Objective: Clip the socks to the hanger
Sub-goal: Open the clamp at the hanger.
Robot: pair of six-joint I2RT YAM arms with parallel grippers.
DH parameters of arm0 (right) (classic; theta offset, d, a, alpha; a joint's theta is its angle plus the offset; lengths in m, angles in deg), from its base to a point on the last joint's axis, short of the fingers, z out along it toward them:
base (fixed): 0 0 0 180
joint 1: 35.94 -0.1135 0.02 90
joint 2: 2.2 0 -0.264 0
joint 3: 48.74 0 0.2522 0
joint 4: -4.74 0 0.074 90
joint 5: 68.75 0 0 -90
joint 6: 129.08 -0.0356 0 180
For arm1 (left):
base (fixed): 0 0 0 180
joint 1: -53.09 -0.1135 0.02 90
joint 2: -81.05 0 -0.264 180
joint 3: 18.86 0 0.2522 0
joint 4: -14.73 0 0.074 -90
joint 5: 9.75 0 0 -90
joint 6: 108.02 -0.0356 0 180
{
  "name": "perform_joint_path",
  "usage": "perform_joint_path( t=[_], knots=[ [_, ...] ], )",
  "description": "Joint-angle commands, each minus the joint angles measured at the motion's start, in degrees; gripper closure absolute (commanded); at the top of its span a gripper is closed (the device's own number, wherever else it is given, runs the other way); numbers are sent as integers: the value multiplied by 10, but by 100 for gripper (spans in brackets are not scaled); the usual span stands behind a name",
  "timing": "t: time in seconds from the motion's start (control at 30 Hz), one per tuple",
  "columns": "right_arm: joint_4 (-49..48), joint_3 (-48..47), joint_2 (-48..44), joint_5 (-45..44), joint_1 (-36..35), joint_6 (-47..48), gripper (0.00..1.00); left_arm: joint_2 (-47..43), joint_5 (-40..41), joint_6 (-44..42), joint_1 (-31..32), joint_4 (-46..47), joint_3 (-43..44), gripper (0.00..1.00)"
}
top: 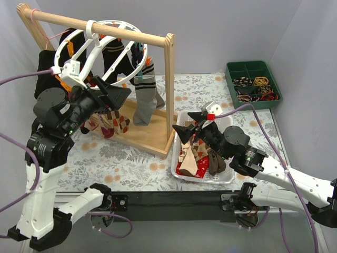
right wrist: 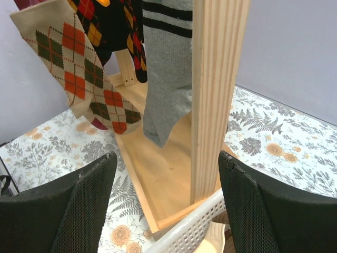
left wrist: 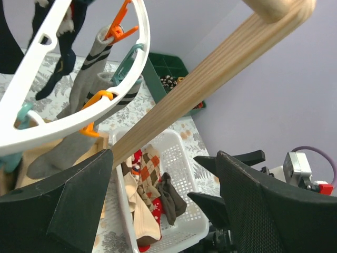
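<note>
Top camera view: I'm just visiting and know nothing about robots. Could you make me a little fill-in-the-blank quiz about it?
The hanger hangs from a rail made of ____.
The loose socks lie in a basket coloured ____.
The striped sock clipped to the hanger is mostly ____.
The tray in the far right corner is coloured ____.
Missing words: wood; white; grey; green.

Top external looks down from behind the arm bases, with the wooden rail stand (top: 131,36) at 10 o'clock. Left wrist, close above the hanger (left wrist: 47,129), faces the white basket (left wrist: 179,174) at 6 o'clock. Right wrist sits near the stand's post (right wrist: 216,95). All three views share the grey sock (right wrist: 168,79).
</note>
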Motion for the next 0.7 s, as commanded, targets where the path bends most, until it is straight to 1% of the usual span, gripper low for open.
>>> perform_joint_path(
  t=[0.0, 0.13, 0.2, 0.27, 0.4, 0.47, 0.53, 0.67],
  knots=[
    [-4, -11, 4, 16, 2, 23, 18, 36, -22, 19, 0, 10, 11, 23],
    [-4, -12, 11, 3, 2, 27, 18, 38, 44, 14, -1, 1, 6, 25],
    [-4, -16, 14, 4, 2, 29, 18, 36, 68, 6, -1, -9, 9, 25],
    [-4, -21, 19, 13, 3, 33, 18, 36, 110, -11, -1, -25, 10, 26],
    [-7, -42, 44, 45, 4, 34, 19, 41, 134, -24, -1, -32, -12, 28],
    [-13, -58, 58, 84, 4, 51, 20, 41, 147, -27, -1, -23, -32, 28],
    [-31, -80, 81, 113, 4, 55, 20, 41, 156, -28, -1, -8, -42, 30],
    [-72, -118, 127, 135, 5, 61, 22, 41, 172, -35, -1, 9, -60, 35]
  ],
)
